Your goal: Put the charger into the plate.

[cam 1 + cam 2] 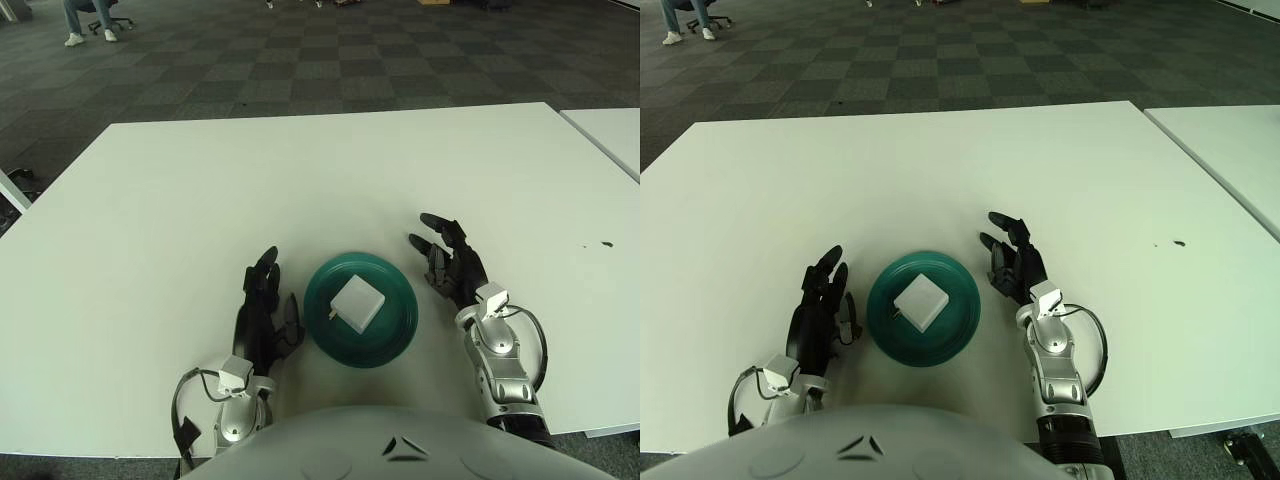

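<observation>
A: Where is the small white square charger (358,303) at this moment?

B: It lies flat inside the round dark-green plate (400,330), a little toward the plate's centre, with green showing all round it. No fingers touch it.

A: And the plate itself?

B: It sits on the wide white worktop (300,180), at the near edge, roughly six o'clock from the middle of the surface, between the two arms.

A: What is the right robot hand (447,263) doing?

B: It shows at about three o'clock from the plate, just beside the rim but apart from it. Its black fingers (437,222) are partly closed and point toward eleven o'clock, holding nothing. A silver forearm with a looped cable runs back from it toward the near edge.

A: The left robot hand (820,308)?

B: At nine o'clock from the plate, close to the rim, fingers loosely extended toward twelve o'clock and empty. Whether its palm touches the worktop I cannot tell.

A: Anything else on the surface?

B: A tiny dark speck (609,244) far out at three o'clock. A second white worktop (1230,150) stands alongside on the right, and dark checkered carpet (330,60) lies beyond at twelve o'clock.
</observation>
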